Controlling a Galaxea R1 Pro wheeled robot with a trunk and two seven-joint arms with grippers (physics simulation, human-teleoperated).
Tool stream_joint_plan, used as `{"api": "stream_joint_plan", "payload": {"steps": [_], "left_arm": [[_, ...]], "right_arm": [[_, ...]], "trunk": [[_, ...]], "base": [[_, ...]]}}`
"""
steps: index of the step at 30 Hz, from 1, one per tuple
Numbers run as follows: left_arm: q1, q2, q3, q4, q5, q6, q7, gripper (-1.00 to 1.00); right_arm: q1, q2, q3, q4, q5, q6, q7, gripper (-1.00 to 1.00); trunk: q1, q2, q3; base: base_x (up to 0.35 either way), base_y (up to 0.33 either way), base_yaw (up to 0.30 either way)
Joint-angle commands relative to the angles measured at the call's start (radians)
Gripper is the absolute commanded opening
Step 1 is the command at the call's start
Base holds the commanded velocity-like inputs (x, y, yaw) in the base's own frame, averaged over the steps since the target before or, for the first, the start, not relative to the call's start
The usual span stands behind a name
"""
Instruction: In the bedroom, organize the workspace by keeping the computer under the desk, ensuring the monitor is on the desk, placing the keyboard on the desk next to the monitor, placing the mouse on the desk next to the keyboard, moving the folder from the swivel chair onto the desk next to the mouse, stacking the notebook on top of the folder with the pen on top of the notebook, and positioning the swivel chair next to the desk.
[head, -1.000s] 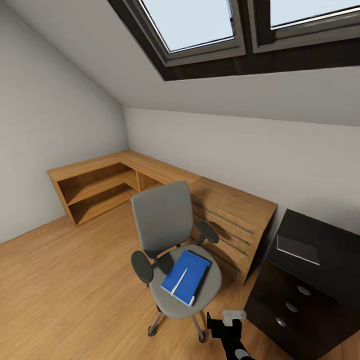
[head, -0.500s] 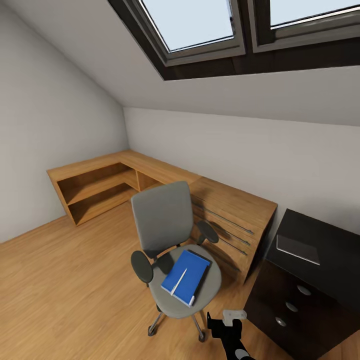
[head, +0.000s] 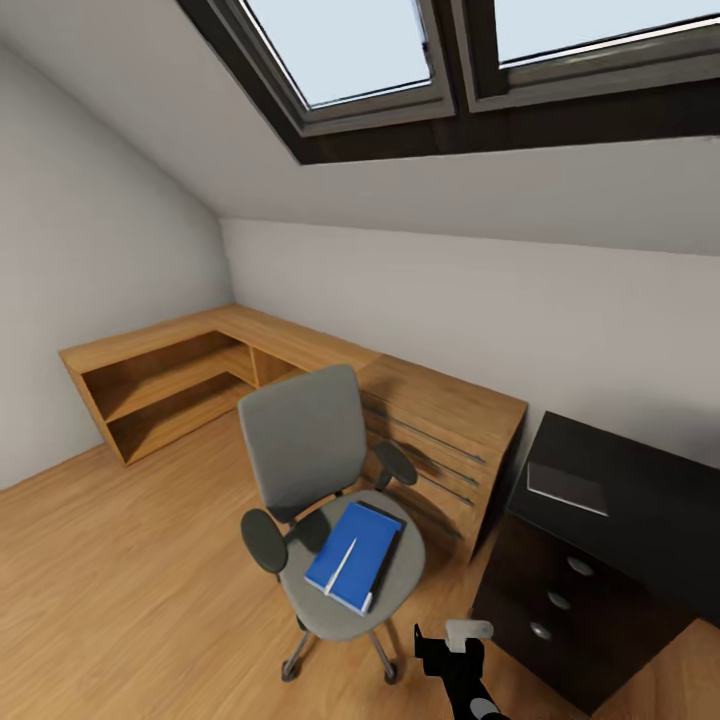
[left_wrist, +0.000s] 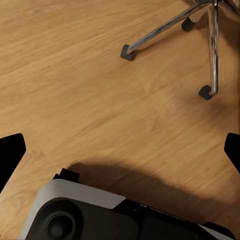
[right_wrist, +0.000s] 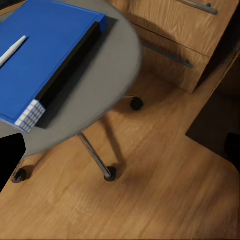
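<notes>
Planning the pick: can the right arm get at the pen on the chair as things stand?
Probably yes: the pen lies exposed atop the blue stack on the swivel chair, nothing covering it, with the right pincer nearby.

The swivel chair (head: 325, 500) stood on the wooden floor (head: 130, 590), in front of the wooden drawer unit (head: 440, 440). A folder (head: 355, 555) lay on its seat with a pen (head: 338, 566) resting on top. To the left, an L-shaped shelf unit (head: 170, 375) ran along the walls into the corner. A dark cabinet (head: 600, 560) stood to the right of the drawer unit. The right gripper (head: 455, 650) was near the chair's base, to its right.
</notes>
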Motion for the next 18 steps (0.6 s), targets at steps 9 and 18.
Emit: {"api": "stream_joint_plan", "payload": {"steps": [9,18], "left_arm": [[0.0,0.001,-0.006,0.0,0.011,-0.003,-0.002,1.0],[0.0,0.0,-0.006,0.0,0.012,-0.003,-0.002,1.0]], "right_arm": [[-0.001,-0.001,0.007,0.001,-0.003,-0.003,-0.007,1.0],[-0.001,0.0,0.008,0.001,-0.004,-0.008,-0.007,1.0]], "trunk": [[0.0,-0.001,-0.002],[0.0,-0.001,-0.002]], "base": [[0.006,0.055,-0.207],[0.106,0.245,-0.03]]}}
